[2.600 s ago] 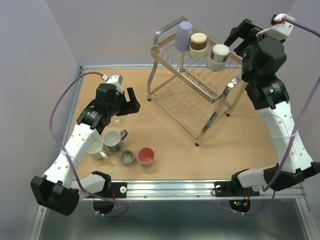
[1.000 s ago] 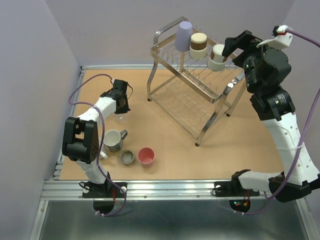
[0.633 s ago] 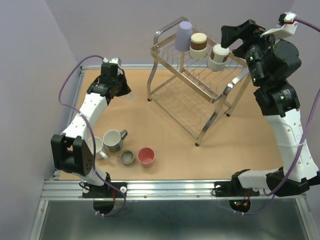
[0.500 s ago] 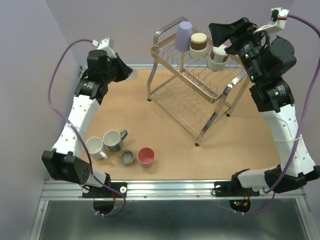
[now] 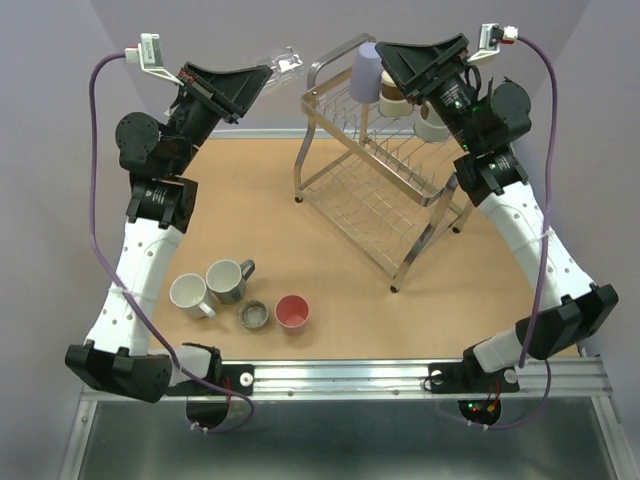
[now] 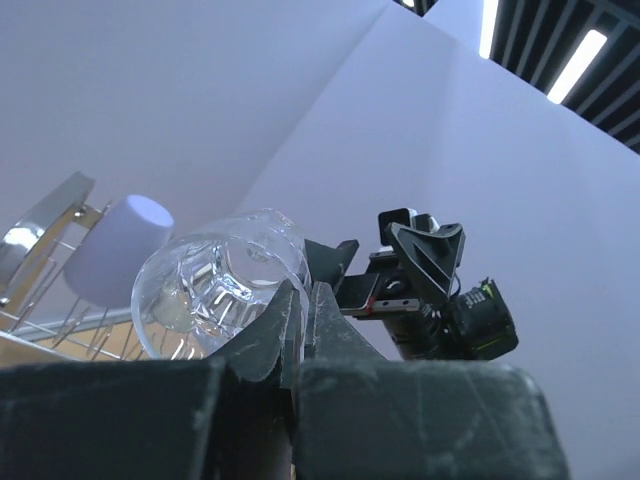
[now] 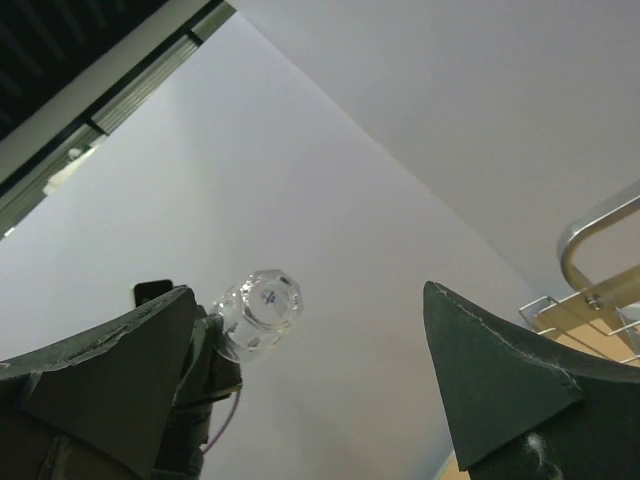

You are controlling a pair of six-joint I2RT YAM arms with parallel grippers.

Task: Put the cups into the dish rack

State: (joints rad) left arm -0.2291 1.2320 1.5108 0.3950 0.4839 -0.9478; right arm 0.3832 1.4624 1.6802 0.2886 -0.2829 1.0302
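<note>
My left gripper is raised high at the back left, shut on the rim of a clear faceted glass cup. In the left wrist view the fingers pinch the glass cup's wall. My right gripper hangs open above the dish rack, pointing left at the glass. In the right wrist view the glass floats between my wide-apart fingers, untouched. A lavender cup and two cream-and-brown cups sit upside down on the rack's top tier.
On the table near the front left stand a white mug, a grey mug, a short metal cup and a pink cup. The rack's looped handle rises close to the held glass.
The left arm has lifted the glass from the table up toward the rack's top. The right arm has swung up and left, jaws still wide, facing the glass.
</note>
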